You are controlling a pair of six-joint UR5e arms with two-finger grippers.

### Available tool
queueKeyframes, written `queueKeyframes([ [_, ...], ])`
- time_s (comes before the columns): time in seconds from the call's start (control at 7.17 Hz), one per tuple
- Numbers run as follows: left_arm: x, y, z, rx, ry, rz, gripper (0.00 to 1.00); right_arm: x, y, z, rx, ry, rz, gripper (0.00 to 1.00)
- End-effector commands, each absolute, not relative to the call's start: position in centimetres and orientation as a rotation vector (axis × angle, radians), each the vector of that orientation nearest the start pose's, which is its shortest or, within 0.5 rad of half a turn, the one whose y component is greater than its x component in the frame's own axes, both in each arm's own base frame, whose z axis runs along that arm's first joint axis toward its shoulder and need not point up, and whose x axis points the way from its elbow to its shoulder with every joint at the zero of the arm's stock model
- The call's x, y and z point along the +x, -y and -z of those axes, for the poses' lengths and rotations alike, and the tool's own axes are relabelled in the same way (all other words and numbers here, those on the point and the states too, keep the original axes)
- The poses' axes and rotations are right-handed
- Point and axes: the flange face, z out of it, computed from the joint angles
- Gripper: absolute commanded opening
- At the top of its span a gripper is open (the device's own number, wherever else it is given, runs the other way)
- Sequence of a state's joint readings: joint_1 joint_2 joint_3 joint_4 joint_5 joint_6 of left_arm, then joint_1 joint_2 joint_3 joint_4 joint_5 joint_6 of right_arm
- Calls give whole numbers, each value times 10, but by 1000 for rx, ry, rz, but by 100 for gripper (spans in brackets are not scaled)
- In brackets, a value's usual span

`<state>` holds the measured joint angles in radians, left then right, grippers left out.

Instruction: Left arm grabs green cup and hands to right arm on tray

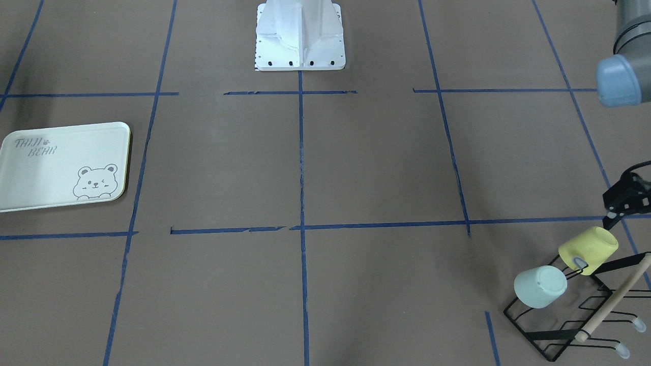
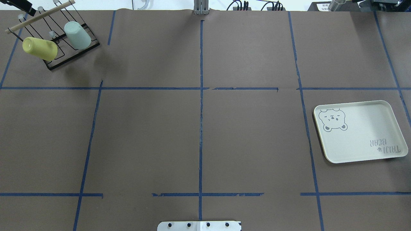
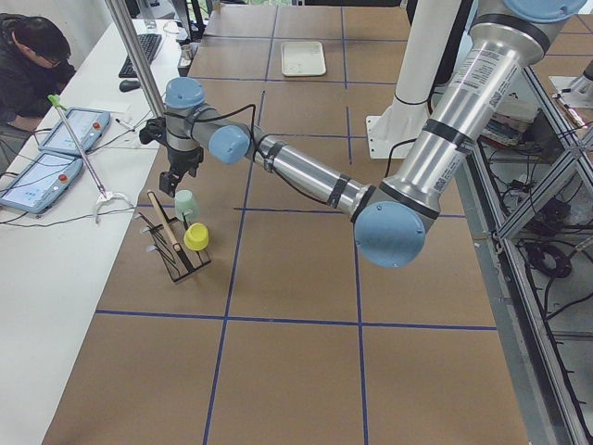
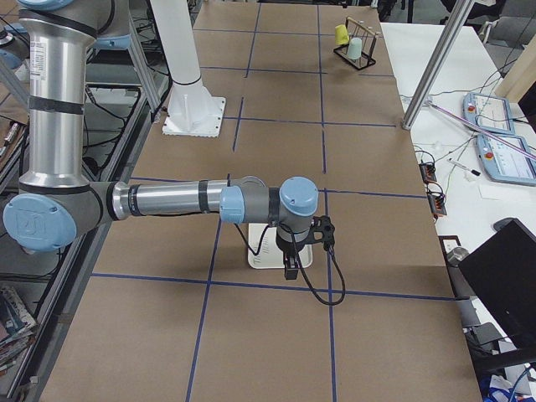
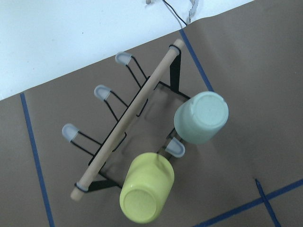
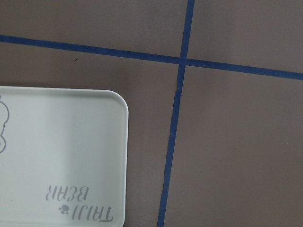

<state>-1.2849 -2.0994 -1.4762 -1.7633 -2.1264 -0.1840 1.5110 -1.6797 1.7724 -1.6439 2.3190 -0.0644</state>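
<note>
- Evidently the approach step: left gripper [image 3: 173, 179] hovers over the rack [image 5: 137, 104], whose prong holds the inverted green cup [image 5: 201, 124], ten o'clock on the overhead table.
- Next: descend, pinch the cup's wall.
- Jaw openings: left wide open, right cannot tell; right gripper [image 4: 289, 270] hangs near the tray [image 2: 359, 141].

Yellow cup [image 5: 144, 194] on black wire rack [image 5: 128, 116], atop brown blue-taped table [image 2: 144, 134].

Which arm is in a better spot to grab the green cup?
Left: the left gripper hangs near the green cup on the rack. The right arm is far off, by the tray.
</note>
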Motion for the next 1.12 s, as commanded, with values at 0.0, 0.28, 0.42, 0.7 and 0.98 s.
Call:
queueKeyframes([
  [0.0, 192, 729, -382, 509, -601, -254, 100, 39, 448, -620, 19, 749, 125, 100],
  [0.28, 233, 727, -389, 465, -618, -257, 100, 39, 448, -620, 19, 749, 125, 100],
  [0.42, 242, 730, -397, 441, -618, -251, 100, 39, 448, -620, 19, 749, 125, 100],
  [0.7, 257, 733, -412, 406, -612, -258, 100, 39, 448, -621, 18, 749, 125, 100],
  [0.98, 269, 737, -422, 394, -620, -244, 100, 39, 448, -620, 19, 749, 125, 100],
])
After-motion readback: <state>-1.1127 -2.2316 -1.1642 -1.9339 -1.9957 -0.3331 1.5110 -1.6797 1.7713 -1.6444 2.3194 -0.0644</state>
